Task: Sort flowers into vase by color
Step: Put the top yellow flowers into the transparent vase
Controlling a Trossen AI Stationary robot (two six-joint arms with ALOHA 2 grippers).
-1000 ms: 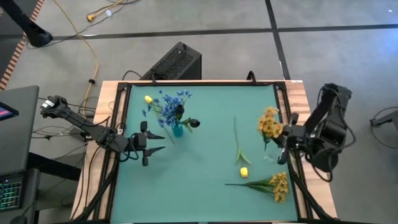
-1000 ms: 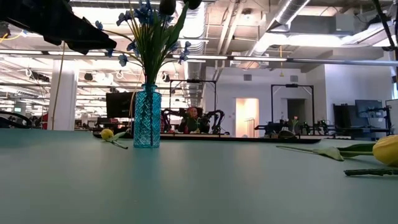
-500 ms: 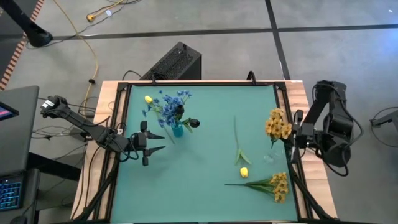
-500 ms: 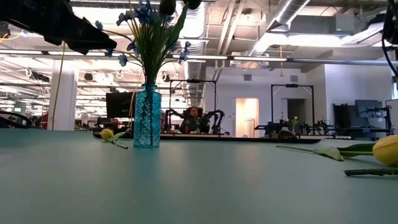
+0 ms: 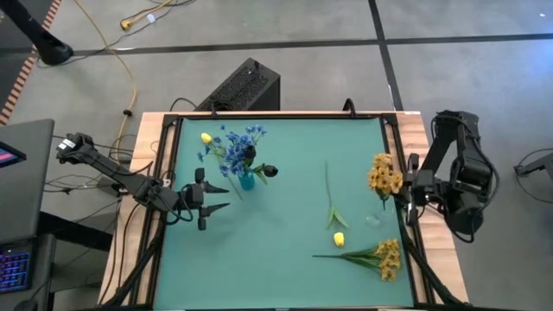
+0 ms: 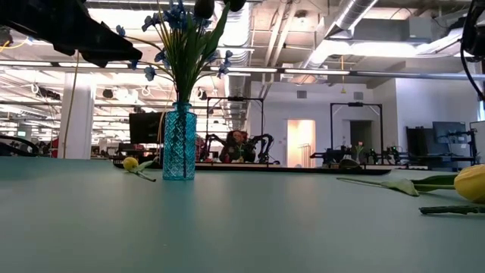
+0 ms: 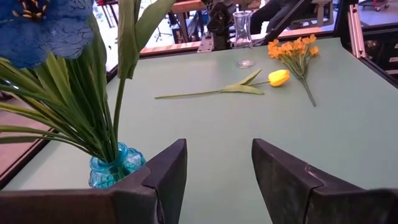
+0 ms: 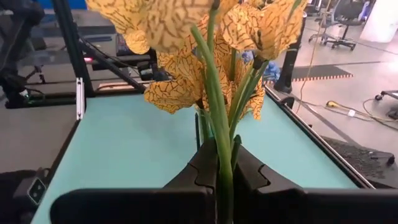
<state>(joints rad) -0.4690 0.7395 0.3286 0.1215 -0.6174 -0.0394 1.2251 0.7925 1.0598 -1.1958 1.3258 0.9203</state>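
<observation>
A blue glass vase [image 5: 246, 180] stands at the far left and holds blue blossoms [image 5: 233, 145] and a dark bud [image 5: 270, 171]. My left gripper [image 5: 220, 198] stands open just left of it, nothing between its fingers [image 7: 163, 174]. At the table's right edge my right gripper [image 5: 400, 193] is shut on a yellow-orange cluster [image 5: 384, 173]. A clear vase [image 7: 242, 36] stands below that. A yellow tulip [image 5: 333, 212], a second yellow-orange cluster [image 5: 382, 257] and a small yellow bud [image 5: 206, 137] lie flat on the mat. My right gripper pinches the cluster's green stems [image 8: 219, 146] between its two fingers, below the blossoms. The fingers come roughly level from the table's right side and lie across the stems. The cluster is lifted clear of the table, and its blossoms [image 8: 186, 37] spread beyond the fingers.
Black frame rails [image 5: 397, 147] run along the green mat's edges. A black box [image 5: 242, 86] sits on the floor beyond the far edge. The mat's middle [image 5: 285, 225] and near left are bare.
My right gripper has carried the yellow-orange cluster a little toward the table's right edge and has turned at the wrist, still shut on the stems. The cluster stays clear of the table.
</observation>
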